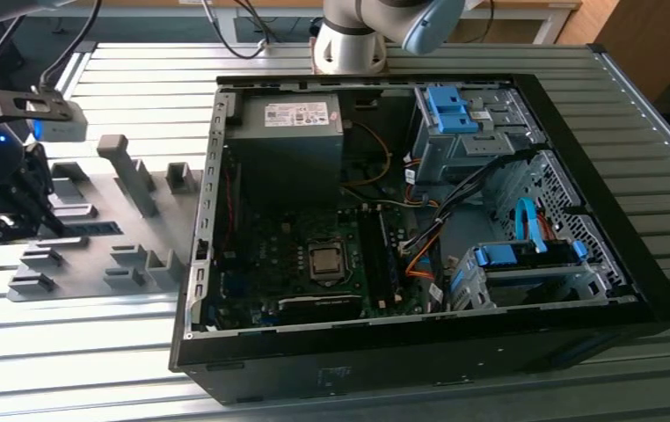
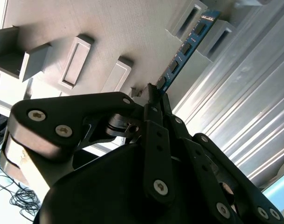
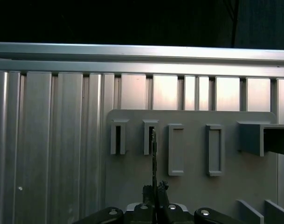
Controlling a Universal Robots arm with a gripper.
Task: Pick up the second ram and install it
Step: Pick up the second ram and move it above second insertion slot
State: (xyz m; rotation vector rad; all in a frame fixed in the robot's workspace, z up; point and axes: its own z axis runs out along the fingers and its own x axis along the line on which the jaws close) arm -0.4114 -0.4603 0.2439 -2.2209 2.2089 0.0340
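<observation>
The second ram [image 2: 186,46] is a thin blue board with black chips. Edge-on in the first wrist view, the ram [image 3: 154,158] is a thin dark strip. Its far end lies between two grey holder blocks [image 2: 190,18] on the grey holder plate [image 1: 100,255]. My gripper [image 2: 153,93] is shut on the near end of the stick, and its fingers [image 3: 155,191] are pressed together around that edge. In the exterior view my gripper [image 1: 54,229] hangs low over the plate at the exterior view's left, well away from the open computer case [image 1: 429,246].
The case lies on its side on a ribbed metal table [image 1: 100,352]. Inside are the motherboard [image 1: 300,264], a silver processor chip [image 1: 327,261], memory slots [image 1: 379,251], a power supply [image 1: 286,132], blue drive brackets [image 1: 453,110] and loose cables. Several grey holder blocks [image 1: 135,176] rise from the plate.
</observation>
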